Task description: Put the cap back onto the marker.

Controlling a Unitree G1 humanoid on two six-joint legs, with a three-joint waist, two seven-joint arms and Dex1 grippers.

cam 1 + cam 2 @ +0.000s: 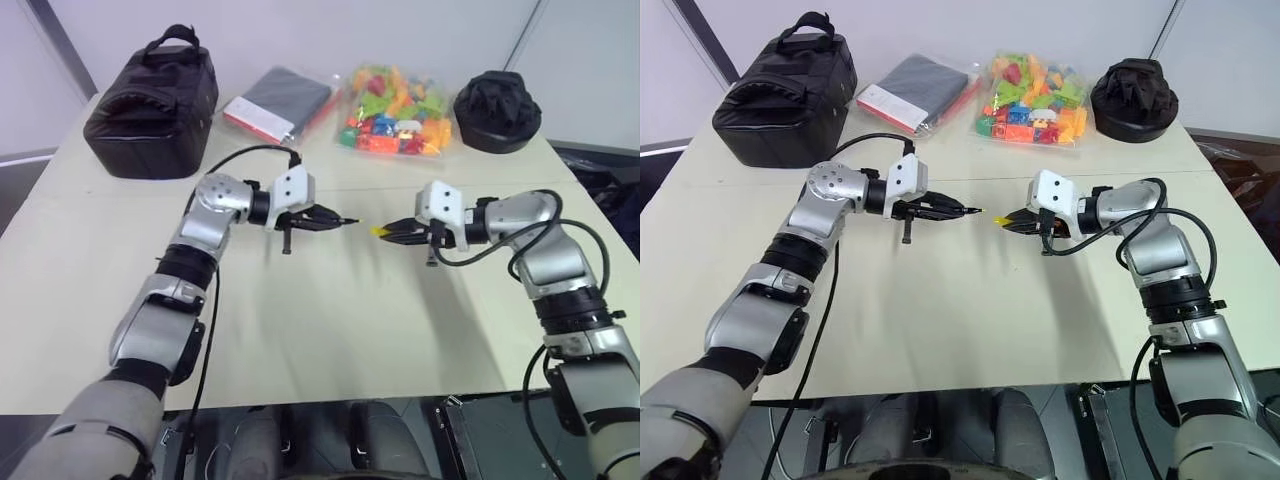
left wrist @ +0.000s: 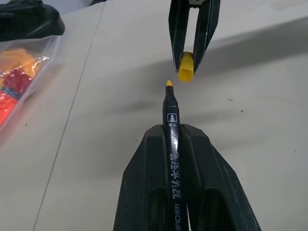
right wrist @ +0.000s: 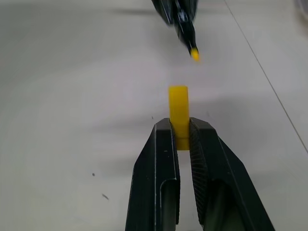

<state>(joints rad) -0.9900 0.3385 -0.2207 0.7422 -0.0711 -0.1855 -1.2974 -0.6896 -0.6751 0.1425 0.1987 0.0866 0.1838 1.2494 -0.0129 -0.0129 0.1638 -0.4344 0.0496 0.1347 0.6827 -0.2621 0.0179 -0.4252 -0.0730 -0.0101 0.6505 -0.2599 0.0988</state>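
The marker (image 2: 172, 144) is slim, stiff and light; the left gripper (image 1: 322, 220) has its 2 jaws clamped along the barrel, yellow tip jutting past them. The cap (image 3: 178, 111) — tiny, hard, probably slippery — sits pinched in the right gripper (image 1: 398, 233), its mouth clear of the jaws and just short of the tip.

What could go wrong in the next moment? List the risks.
1. The marker's yellow tip sits slightly off the open end of the cap, with a gap between them; pushed together as they stand, the tip may hit the rim instead of entering.
2. The right gripper pinches only the cap's rear end, so a push could tilt or pop it out.
3. The marker sticks far out of the left gripper and may slide back under pressure.
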